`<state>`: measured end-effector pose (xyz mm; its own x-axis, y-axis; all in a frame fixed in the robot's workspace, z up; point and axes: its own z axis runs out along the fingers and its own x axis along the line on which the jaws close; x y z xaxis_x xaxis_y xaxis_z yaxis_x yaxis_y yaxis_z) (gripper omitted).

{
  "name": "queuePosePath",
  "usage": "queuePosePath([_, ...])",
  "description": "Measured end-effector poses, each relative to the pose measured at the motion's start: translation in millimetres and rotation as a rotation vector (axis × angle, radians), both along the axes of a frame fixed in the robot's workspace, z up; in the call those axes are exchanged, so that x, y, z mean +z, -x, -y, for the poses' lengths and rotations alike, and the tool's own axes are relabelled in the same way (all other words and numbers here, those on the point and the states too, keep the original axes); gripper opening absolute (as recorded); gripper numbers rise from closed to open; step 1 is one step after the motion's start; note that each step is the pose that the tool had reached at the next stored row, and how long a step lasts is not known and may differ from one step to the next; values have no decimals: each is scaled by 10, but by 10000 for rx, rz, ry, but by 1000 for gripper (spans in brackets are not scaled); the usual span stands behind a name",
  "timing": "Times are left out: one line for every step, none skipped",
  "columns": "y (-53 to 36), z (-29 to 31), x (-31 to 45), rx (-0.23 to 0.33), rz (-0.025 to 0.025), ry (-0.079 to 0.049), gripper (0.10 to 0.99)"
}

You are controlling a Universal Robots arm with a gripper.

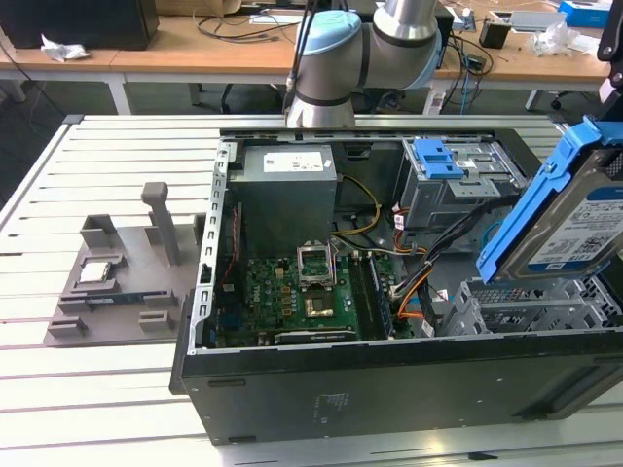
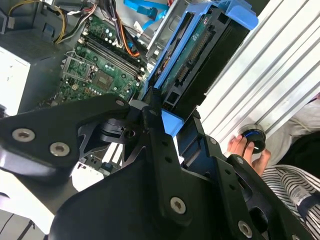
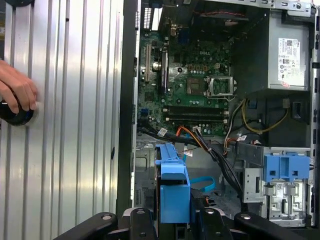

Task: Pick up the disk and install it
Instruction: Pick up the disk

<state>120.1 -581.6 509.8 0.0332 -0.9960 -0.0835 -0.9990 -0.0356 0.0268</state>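
Clamping the disk (image 1: 574,229) in the gripper (image 2: 170,117), with black fingers (image 2: 150,107) pressed shut on the end of its blue bracket. Holds it tilted at the exterior view's right edge, label side turned toward that view's camera, raised above the open case (image 1: 389,379). Hangs over the grey drive cage (image 1: 526,306) in the case's near right corner. Appears clear of the cage, though hard to judge the gap from this angle. Shows the disk's green circuit side and connector row in the second wrist view, and only the bracket's blue end between the fingertips in the first wrist view.

Inside the case: green motherboard (image 1: 292,297) on the floor toward the left, grey power supply (image 1: 287,185) at the far side, a blue latch (image 1: 438,156) on the far right bay.

Left of the case, on the slatted table (image 1: 97,389), a grey fixture (image 1: 117,282) carrying a small square chip (image 1: 97,272).

Beside the case in both wrist views, a person's hand (image 3: 17,92) resting on a round dark object (image 3: 15,114) on the table.
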Motion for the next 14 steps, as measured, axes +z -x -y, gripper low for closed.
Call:
queuePosePath([-13, -1, -9, -2, 0, 1, 365])
queuePosePath([-23, -2, -17, -5, 0, 1, 365])
queuePosePath([-34, -3, -28, -13, -1, 3, 365])
queuePosePath([-40, -4, -35, -26, 0, 2, 365])
queuePosePath([-46, -5, -45, -59, 0, 0, 365])
queuePosePath([-53, -6, -53, -114, 0, -1, 365])
queuePosePath([-63, -8, -65, -201, -1, 10, 365])
queuePosePath([-70, -10, -71, -251, -1, 22, 365])
queuePosePath([-80, -14, -83, -346, 0, 56, 365])
queuePosePath([-82, -16, -90, -389, 0, 90, 365])
queuePosePath([-85, -19, -97, -428, 1, 147, 365])
queuePosePath([-88, -24, -103, -458, 2, 208, 365])
queuePosePath([-89, -29, -108, -481, 3, 261, 365])
queuePosePath([-90, -36, -113, -498, 4, 305, 365])
